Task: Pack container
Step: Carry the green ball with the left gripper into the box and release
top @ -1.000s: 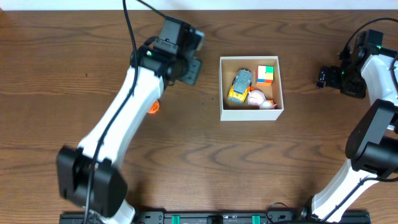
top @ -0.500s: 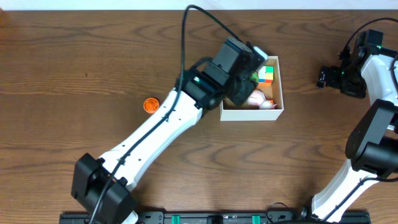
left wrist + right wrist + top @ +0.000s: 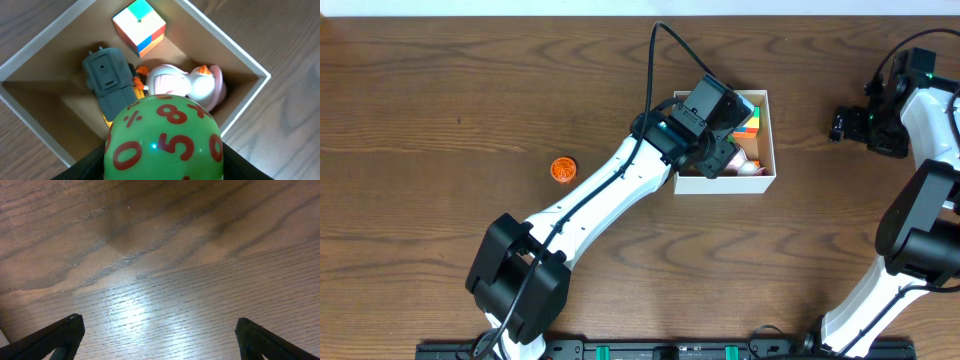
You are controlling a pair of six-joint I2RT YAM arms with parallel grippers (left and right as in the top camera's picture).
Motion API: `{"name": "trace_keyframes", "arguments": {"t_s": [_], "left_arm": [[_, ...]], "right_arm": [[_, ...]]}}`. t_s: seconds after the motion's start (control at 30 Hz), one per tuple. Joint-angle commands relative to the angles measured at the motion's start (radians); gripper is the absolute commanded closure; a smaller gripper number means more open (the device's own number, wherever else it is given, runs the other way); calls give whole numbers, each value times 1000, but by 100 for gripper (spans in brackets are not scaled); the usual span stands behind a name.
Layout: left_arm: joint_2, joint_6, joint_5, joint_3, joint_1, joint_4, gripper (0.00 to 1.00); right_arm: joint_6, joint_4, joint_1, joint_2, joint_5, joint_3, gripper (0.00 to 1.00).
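Since a second ago my left arm has swung right across the dark wooden table (image 3: 420,100), and my left gripper (image 3: 722,152) now hangs over the square, shallow white container (image 3: 724,184) with a tan cardboard floor, just upper right of centre in the overhead frame. My left jaws are letting go of a green ball (image 3: 162,140) printed with red numerals. Below it in the box lie a multicoloured puzzle cube (image 3: 139,26), a grey toy truck (image 3: 107,80) and a white-and-pink duck figure (image 3: 187,85). A small round orange piece (image 3: 562,169) lies on the table left of centre. My right gripper (image 3: 160,337) stands wide with nothing between its jaws, over bare wood at the right edge.
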Motion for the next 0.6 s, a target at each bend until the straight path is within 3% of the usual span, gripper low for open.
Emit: {"name": "trace_keyframes", "arguments": {"t_s": [0.0,0.17,0.4,0.57], "left_arm": [[-6,-8,-67,3,7,5,43],[-6,-9,-92,3,35,4,41],[-6,-9,-91,3,70,-6,21],[-6,-9,-91,3,70,-6,21]], "right_arm": [[13,1,-5,-1,3,-3,1],[13,1,-5,-1,3,-3,1],[13,1,-5,-1,3,-3,1],[13,2,-5,-1,3,-3,1]]}}
